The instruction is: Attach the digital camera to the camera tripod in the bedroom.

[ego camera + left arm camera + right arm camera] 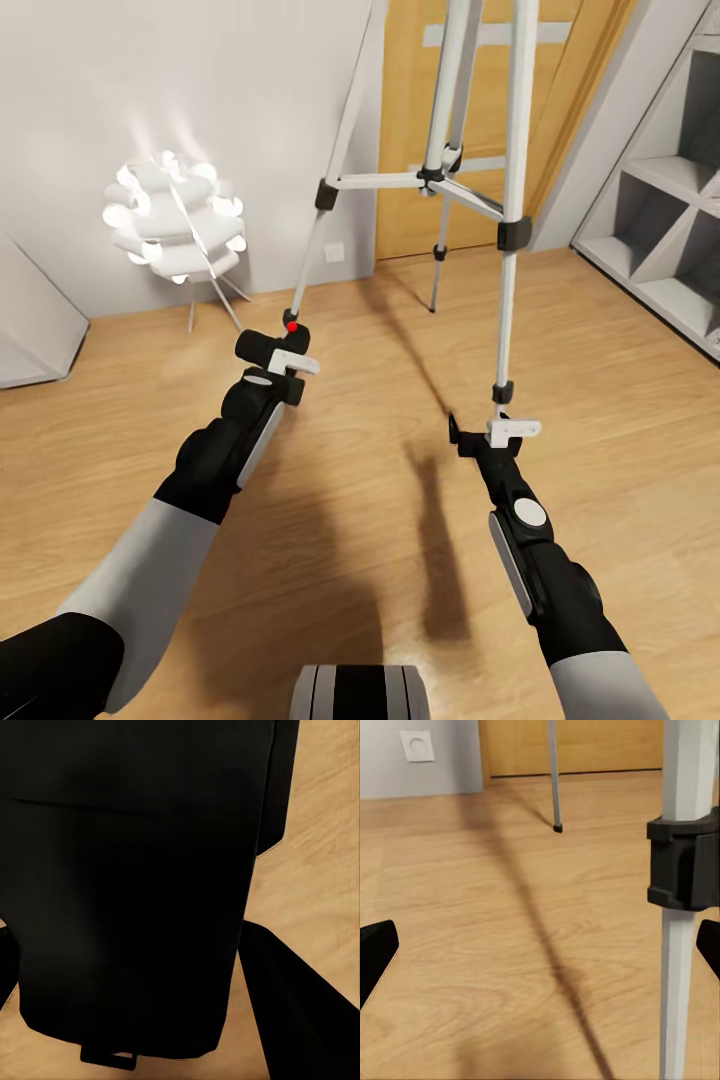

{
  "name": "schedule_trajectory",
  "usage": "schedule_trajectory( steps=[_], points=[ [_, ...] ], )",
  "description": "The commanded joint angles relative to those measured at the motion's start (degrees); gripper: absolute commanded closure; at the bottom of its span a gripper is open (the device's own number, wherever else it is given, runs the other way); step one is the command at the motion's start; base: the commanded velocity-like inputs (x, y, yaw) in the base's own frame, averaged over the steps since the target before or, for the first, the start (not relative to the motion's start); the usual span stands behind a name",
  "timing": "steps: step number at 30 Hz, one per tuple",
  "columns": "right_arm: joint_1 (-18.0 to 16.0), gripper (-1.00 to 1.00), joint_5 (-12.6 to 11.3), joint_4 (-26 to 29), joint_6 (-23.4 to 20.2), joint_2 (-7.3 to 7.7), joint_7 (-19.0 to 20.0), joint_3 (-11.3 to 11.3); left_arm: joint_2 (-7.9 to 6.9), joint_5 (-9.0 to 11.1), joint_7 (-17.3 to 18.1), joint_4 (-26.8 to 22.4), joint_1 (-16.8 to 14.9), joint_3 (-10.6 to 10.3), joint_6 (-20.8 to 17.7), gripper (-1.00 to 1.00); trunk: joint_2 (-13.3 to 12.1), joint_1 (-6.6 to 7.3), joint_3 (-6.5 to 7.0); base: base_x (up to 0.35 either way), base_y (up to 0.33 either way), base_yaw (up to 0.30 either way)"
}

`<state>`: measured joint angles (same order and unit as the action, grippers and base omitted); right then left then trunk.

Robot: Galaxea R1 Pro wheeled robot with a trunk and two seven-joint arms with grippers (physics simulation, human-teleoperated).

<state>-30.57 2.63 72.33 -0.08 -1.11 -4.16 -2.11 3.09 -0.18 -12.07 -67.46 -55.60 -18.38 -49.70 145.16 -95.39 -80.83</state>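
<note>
The digital camera [264,347], small and black with a red button on top, sits in my left gripper [280,358], which is shut on it; in the left wrist view its dark body [127,885] covers most of the picture. The camera tripod [510,200] stands ahead on silver-white legs with black joints; its head is out of view above. My right gripper [495,428] is open, low over the floor at the foot of the tripod's near right leg [682,870]. That leg stands just inside one fingertip [709,945].
A lit white spiky floor lamp [175,220] stands at the left wall. Behind the tripod is a wooden door [470,130], and white cubby shelves [670,230] line the right. A grey furniture corner [30,320] shows far left. The floor is light wood.
</note>
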Motion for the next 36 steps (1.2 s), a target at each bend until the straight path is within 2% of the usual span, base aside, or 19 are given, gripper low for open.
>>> schedule_trajectory(
  steps=[1,6,17,36],
  points=[
    [0.0,-1.00,0.3,0.0,0.0,0.00,-0.3,-0.1,-0.01,-0.1,-0.1,0.0,0.0,-0.1,-0.3,1.00,0.0,0.03,0.28,0.000,0.000,0.000],
    [0.0,-1.00,0.3,0.0,0.0,-0.03,-0.3,-0.1,-0.02,-0.1,-0.1,0.0,0.0,-0.1,-0.3,1.00,-0.1,0.16,1.85,0.000,0.000,0.000],
    [0.0,-1.00,0.3,-0.1,0.0,-0.03,-0.3,-0.1,0.07,0.1,-0.1,-0.2,0.0,-0.1,-0.5,1.00,-0.1,0.16,2.86,-0.014,0.000,0.000],
    [0.0,-1.00,0.2,-0.2,0.0,-0.12,-0.3,-0.1,0.07,0.1,-0.1,0.1,0.1,-0.1,-0.5,1.00,-0.1,0.16,4.60,-0.313,0.000,0.000]
  ],
)
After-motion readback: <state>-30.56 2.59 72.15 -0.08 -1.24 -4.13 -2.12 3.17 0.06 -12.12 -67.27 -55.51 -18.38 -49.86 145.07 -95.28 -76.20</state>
